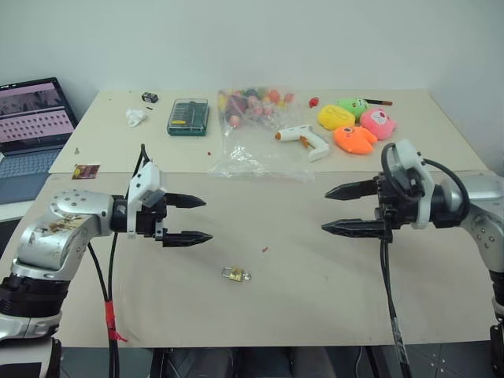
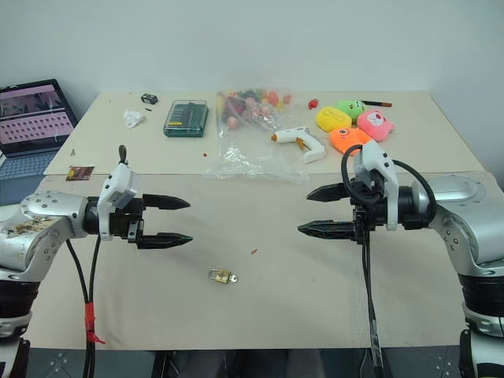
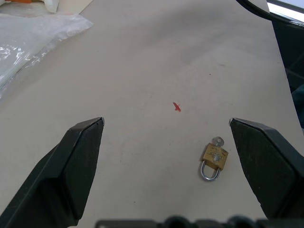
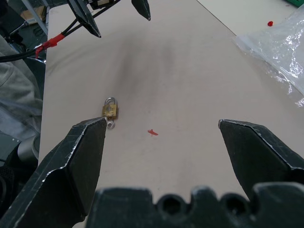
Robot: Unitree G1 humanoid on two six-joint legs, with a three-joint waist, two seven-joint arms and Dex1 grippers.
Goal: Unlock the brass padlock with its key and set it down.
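The brass padlock [image 1: 235, 274] lies flat on the tan table near its front edge, between my two arms, and nothing touches it. Its silver shackle looks closed in the left wrist view, where the padlock [image 3: 214, 158] has the small silvery key [image 3: 217, 141] sticking out of the body's end opposite the shackle. My left gripper [image 1: 199, 220] hovers open above the table, left of and behind the padlock, pointing right. My right gripper [image 1: 332, 210] hovers open to the right, pointing left. Both hold nothing.
A crumpled clear plastic bag [image 1: 256, 157] lies mid-table, with a white glue gun [image 1: 305, 140], colourful soft toys [image 1: 356, 126], a green screwdriver case [image 1: 188, 116] and a bag of small coloured items behind. A laptop [image 1: 31, 118] sits far left. A tiny red scrap [image 1: 265, 250] lies near the padlock.
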